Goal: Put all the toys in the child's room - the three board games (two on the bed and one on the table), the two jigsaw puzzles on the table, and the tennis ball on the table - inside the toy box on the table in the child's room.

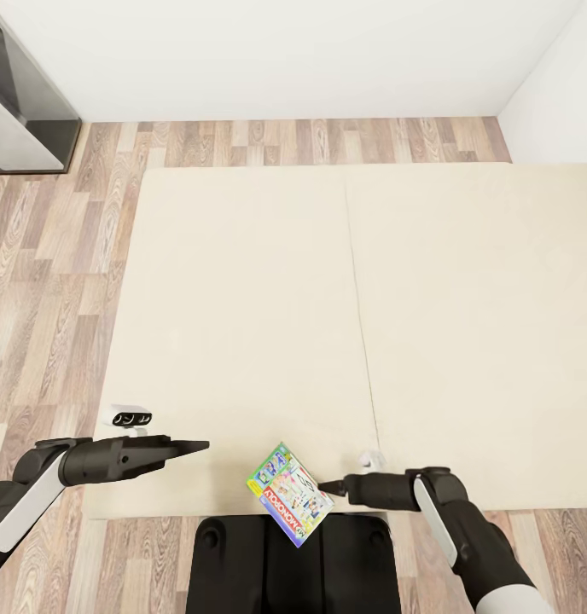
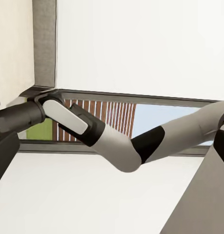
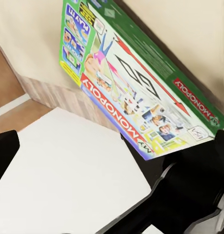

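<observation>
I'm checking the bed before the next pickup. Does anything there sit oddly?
Yes. The Monopoly box lies turned at an angle at the near edge of the bed, one corner hanging past the edge over the robot's black base. The right claw is at its side.

"MONOPOLY", perhaps "PLAY", on board game (image 3: 136,92)

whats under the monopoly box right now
The cream bed lies under its far part; its near corner overhangs the robot's black base. The right hand meets its edge. Its underside is hidden.
</observation>
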You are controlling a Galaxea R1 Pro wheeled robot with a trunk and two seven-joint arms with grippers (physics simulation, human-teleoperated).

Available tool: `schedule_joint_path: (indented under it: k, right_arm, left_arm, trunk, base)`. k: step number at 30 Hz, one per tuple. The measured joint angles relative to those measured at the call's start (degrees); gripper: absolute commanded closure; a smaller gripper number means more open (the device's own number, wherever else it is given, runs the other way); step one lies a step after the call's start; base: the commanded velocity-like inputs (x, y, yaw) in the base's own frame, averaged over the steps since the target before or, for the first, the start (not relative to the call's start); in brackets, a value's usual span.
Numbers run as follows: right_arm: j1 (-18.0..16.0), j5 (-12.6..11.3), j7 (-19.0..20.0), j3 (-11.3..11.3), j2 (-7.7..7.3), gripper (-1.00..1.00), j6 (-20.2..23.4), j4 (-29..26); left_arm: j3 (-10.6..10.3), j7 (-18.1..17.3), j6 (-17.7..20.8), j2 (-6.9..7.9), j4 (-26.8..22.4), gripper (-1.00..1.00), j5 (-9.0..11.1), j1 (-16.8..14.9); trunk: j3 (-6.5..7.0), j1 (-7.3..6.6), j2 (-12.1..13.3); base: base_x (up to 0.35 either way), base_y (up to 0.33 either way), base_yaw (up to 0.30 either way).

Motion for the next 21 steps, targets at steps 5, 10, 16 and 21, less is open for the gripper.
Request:
schedule_joint_path:
  k: [5, 10, 16, 21]
  right_arm:
    - [0.1, 0.3, -0.4, -0.2, 0.05, -1.0, -0.2, 0.4]
    - [0.1, 0.4, -0.7, -0.3, 0.23, -1.0, -0.3, 2.8]
    - [0.0, 0.5, -2.0, -0.4, 0.51, -1.0, -1.0, 7.7]
    - [0.0, 0.6, -4.7, -0.3, 1.12, -1.0, -3.5, 11.0]
  left_arm:
    - [0.0, 0.0, 0.0, 0.0, 0.0, -1.0, 0.0, 0.0]
    - [0.0, 0.0, 0.0, 0.0, 0.0, -1.0, 0.0, 0.0]
    - [0.0, 0.0, 0.0, 0.0, 0.0, -1.0, 0.0, 0.0]
    - [0.0, 0.0, 0.0, 0.0, 0.0, -1.0, 0.0, 0.0]
  trunk:
    - [0.0, 0.0, 0.0]
    - [0.0, 0.0, 0.0]
    - [0.0, 0.0, 0.0]
    - [0.0, 0.0, 0.0]
  base:
    - [0.0, 0.0, 0.0]
    - [0.0, 0.0, 0.0]
    - [0.0, 0.0, 0.0]
    - [0.0, 0.0, 0.0]
